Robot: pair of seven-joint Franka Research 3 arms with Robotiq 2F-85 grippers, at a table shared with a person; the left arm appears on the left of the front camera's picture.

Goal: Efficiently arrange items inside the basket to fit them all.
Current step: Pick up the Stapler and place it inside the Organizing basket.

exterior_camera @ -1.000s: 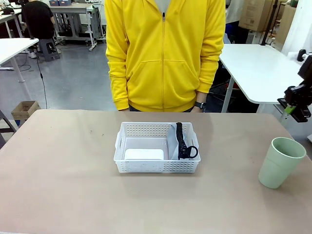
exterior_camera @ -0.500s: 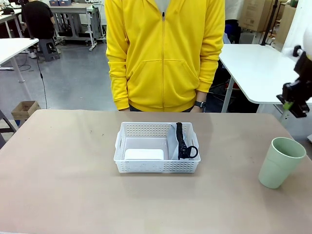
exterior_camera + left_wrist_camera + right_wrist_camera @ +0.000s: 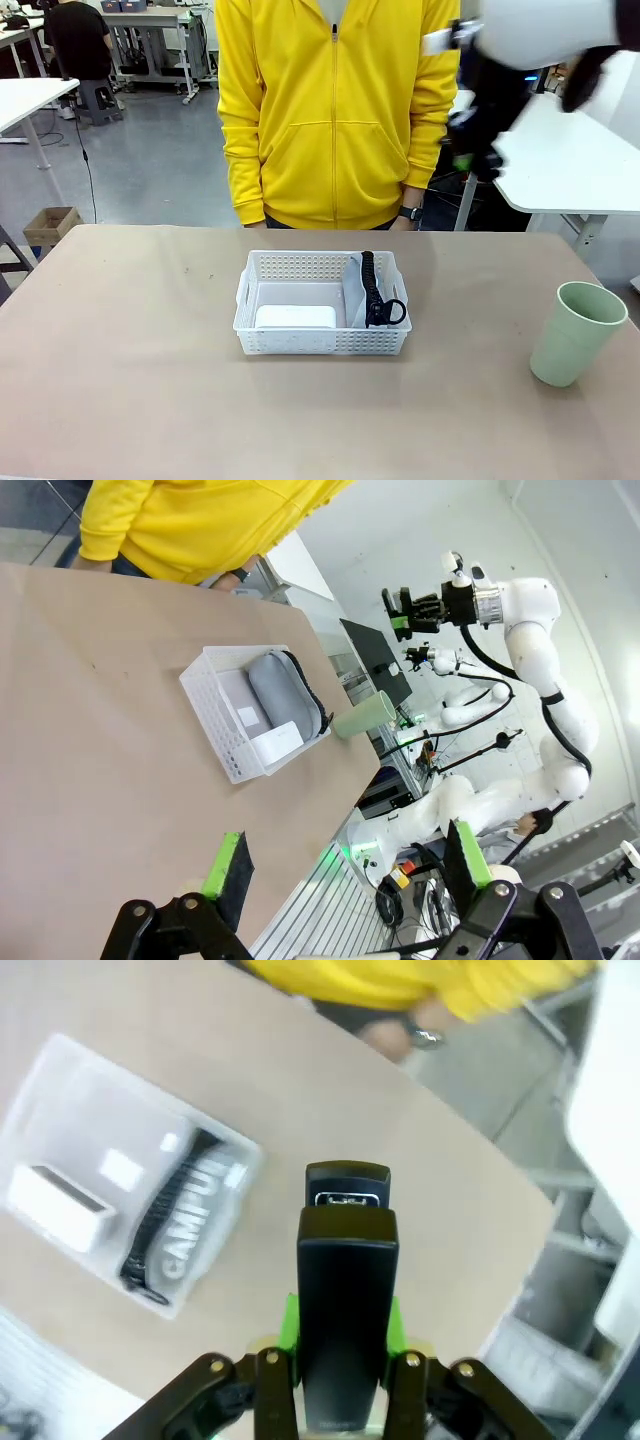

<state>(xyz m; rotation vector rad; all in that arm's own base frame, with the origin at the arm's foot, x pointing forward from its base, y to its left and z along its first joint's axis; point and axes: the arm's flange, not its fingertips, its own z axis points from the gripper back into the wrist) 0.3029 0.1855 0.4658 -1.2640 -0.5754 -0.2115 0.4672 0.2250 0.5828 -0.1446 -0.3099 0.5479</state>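
centrally, basket [image 3: 320, 342] on tan workshop table [image 3: 130, 400]

The basket [image 3: 322, 342] is perforated white plastic, the pouch [image 3: 283, 690] grey cloth, the stapler [image 3: 347, 1280] smooth black, the cup [image 3: 575, 335] matt green.

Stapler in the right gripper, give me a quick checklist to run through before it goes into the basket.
1. Stapler clamped in right gripper: ok.
2. Bare floor in the basket behind the white box: ok.
3. Room enough there for the stapler: cannot tell.
4. Pouch on edge against one basket wall, out of the way: ok.
5. Cup in the basket: not ok, it stands on the table apart from it.
6. Left gripper open and away from the basket: ok.
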